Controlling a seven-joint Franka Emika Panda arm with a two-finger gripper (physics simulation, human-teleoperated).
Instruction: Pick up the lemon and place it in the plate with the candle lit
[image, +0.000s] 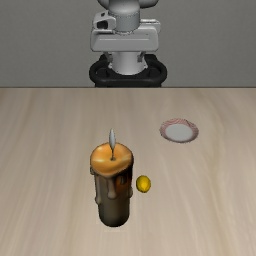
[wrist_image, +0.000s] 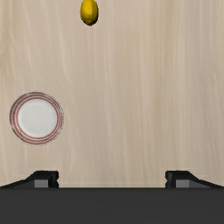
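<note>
A small yellow lemon (image: 144, 184) lies on the wooden table (image: 50, 130), just to the exterior view's right of a big brown candle (image: 113, 185) with an orange top and a white wick. A white plate with a red rim (image: 179, 130) sits nearer the robot, with nothing on it. In the wrist view my gripper (wrist_image: 112, 179) hangs high over the table, open, its fingertips (wrist_image: 42, 178) far apart and nothing between them. From there the plate (wrist_image: 37, 117) lies off to one side and the lemon (wrist_image: 89, 11) lies far ahead.
The robot's base (image: 125, 70) stands at the table's far edge. The tall candle rises well above the lemon beside it. Bare wood (wrist_image: 149, 105) spreads around the plate and the lemon.
</note>
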